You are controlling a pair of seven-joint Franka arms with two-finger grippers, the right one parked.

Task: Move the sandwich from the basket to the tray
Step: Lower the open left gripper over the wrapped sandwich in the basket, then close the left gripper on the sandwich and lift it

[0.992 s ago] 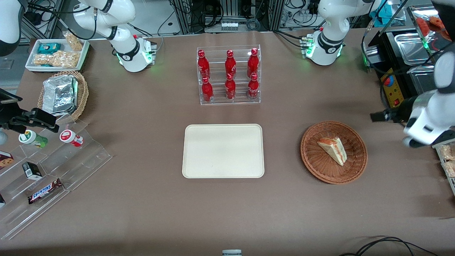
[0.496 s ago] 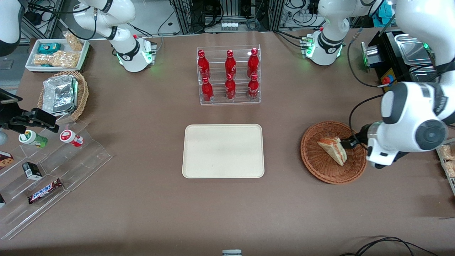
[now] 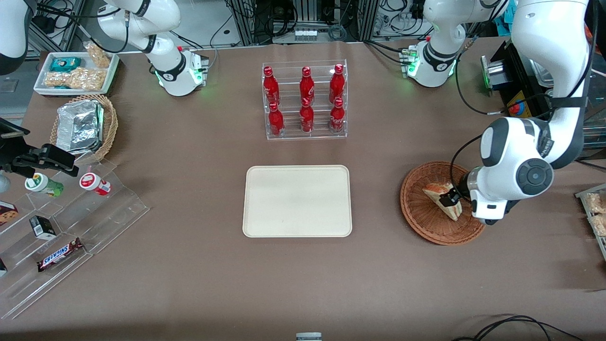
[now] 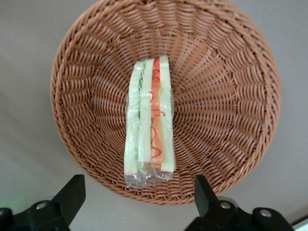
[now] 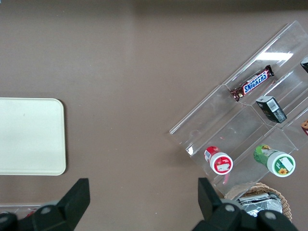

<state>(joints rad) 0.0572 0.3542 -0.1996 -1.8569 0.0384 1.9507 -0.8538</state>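
The sandwich (image 3: pixel 433 192), a wrapped wedge of white bread with orange-red and green layers, lies in the round reddish-brown wicker basket (image 3: pixel 419 210) toward the working arm's end of the table. My left gripper (image 3: pixel 450 199) hovers over the basket, just above the sandwich's thick end. In the left wrist view the sandwich (image 4: pixel 148 130) lies across the basket (image 4: pixel 226 96); the gripper (image 4: pixel 138 192) is open, its black fingertips (image 4: pixel 72 192) spread wider than the sandwich and holding nothing. The cream tray (image 3: pixel 297 200) lies bare at mid-table, beside the basket.
A clear rack of red bottles (image 3: pixel 305 102) stands farther from the front camera than the tray. Toward the parked arm's end are a tan basket with a foil packet (image 3: pixel 85 125), a white snack tray (image 3: pixel 75 71) and a stepped acrylic shelf (image 3: pixel 71 227). Black equipment (image 3: pixel 523 99) borders the working arm's end.
The left arm has swung in from the table's edge over the basket, bringing the open gripper above the sandwich. The sandwich, basket and tray have not moved.
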